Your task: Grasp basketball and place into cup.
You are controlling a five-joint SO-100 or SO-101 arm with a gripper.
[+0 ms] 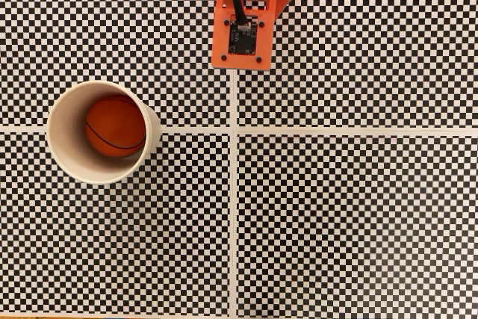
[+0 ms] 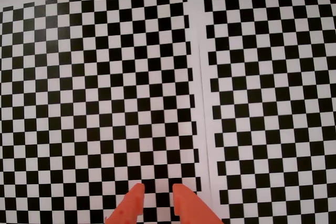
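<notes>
Fixed view, looking straight down: the cup (image 1: pixel 102 133) stood upright at mid-left of the frame on the desk (image 1: pixel 351 214), which was covered with black-and-white checkerboard sheets. The ball (image 1: pixel 114 126) lay inside the cup, at the bottom, sitting slightly toward the right side of the opening. Black seam lines were visible on its surface. Cup rim round and unobstructed.

The arm (image 1: pixel 246 13) entered from the top centre of the frame, orange housing with a small dark circuit board and a black cable on top. It was well apart from the cup, up and to the right of it. White seams between the checkerboard sheets crossed just below the arm, one vertical and one horizontal.

Wrist view: the gripper (image 2: pixel 157 191) showed at the bottom edge, left of centre. Two orange fingers (image 2: pixel 131 203) pointed up into the frame, tips slightly apart with a narrow gap, nothing between them. Checkerboard lay beneath, with a white seam running vertically just right of the fingers.
</notes>
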